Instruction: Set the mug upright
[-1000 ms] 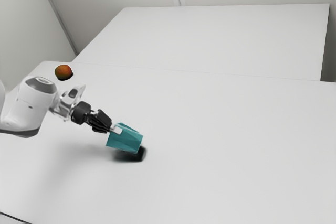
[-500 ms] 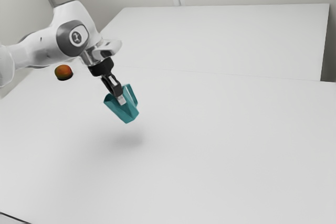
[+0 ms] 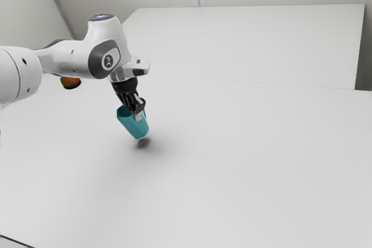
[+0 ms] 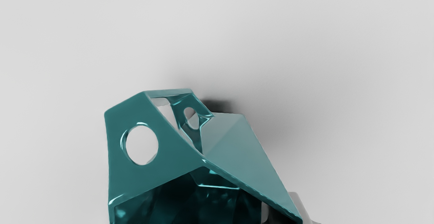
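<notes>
- Exterior view: mug is hanging from my gripper, tilted, mouth facing up and toward the exterior view's left, base pointing down and toward its right. Not upright.
- I'm clamping the mug by its wall: in the wrist view one fingertip is reaching inside, the other fingertip is pressing the outside.
- Mug's mouth is opening toward my wrist camera; inside is looking dark, deeper part hard to read. Handle is showing round holes and is sticking out beside the mouth.
- Mug's base is sitting low over the white table, near its dark shadow; can't tell if it is touching.
- Versus half a second ago: I'm holding the mug lower and a bit steeper; its shadow is showing smaller, darker and closer to the base. My hand is working further toward the exterior view's right.
- Orange-red fruit is resting where it was, well apart from the mug; my arm is now covering its upper part.
- Second white surface is standing beyond the table.
</notes>
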Tool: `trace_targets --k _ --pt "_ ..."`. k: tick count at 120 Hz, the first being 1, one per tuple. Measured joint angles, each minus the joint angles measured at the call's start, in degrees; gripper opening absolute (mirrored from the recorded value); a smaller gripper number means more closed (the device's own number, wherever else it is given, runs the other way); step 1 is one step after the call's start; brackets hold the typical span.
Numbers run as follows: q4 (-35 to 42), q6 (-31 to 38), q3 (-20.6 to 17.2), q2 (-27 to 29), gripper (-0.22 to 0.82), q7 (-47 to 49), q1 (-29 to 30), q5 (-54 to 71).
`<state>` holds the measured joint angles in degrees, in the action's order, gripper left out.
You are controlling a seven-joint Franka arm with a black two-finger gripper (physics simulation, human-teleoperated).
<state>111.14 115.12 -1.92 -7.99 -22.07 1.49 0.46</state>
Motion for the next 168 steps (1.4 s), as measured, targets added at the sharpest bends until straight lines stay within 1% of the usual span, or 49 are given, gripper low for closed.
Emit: trace_targets --k 21,47,52,67,74,83,93,104,120,128,146,168 --pt "0.1 2.1 0.1 -3.1 -0.18 3.2 -0.1 0.1" --pt "0.2 3.6 0.0 -4.8 -0.17 6.2 -0.2 0.2" --pt "0.2 3.8 0.0 -4.8 -0.12 6.6 -0.3 0.1" --pt "0.2 4.0 0.0 -4.2 0.16 7.4 -0.6 -0.1" --pt "0.2 4.0 0.0 -3.5 0.27 7.8 -0.6 -0.1" --pt "0.4 3.6 -0.2 -1.4 0.37 8.2 -0.6 -0.2" --pt "0.4 2.3 -0.2 1.9 0.45 8.6 -1.0 -0.6" --pt "-0.7 -0.3 0.0 5.2 0.50 9.0 -1.1 -1.0" --pt "-7.7 -7.0 0.2 6.9 0.55 9.5 -1.1 -1.2" --pt "-9.9 -10.1 0.3 7.6 0.56 9.7 -0.9 -1.2" --pt "-11.3 -14.5 0.3 8.8 0.58 10.1 -0.5 -1.3" --pt "-11.4 -16.9 0.3 9.1 0.60 10.3 -0.1 -1.3"
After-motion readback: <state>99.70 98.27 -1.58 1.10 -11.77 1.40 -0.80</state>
